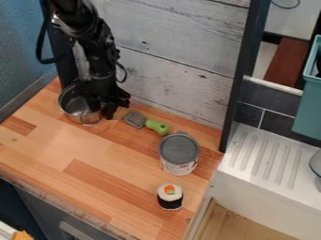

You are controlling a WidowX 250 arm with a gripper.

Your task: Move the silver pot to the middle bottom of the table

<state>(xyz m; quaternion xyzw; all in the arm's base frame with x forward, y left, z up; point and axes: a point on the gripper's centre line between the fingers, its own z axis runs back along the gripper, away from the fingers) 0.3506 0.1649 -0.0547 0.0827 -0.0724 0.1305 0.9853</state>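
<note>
If the fingers (110,111) bite unevenly, the silver pot (74,108), between nine and ten o'clock, could tip; drifting low toward its four o'clock could clip the spatula (156,126). The arm (99,52) hangs steeply from eleven, its gripper (102,110) slightly open, seemingly straddling the rim at three, gripping nothing.

The worktop (63,150) is orange-brown wood, patterned with paler and redder strips. Near its back-left corner, the pot (74,107) is silver and the gripper (103,108) black. Along the back edge, the spatula (156,126) pairs a grey blade with a green handle. Towards the right edge, the can (179,150) has a grey top and whitish side; the sushi toy (170,196) is white over black, dotted orange and green.
</note>
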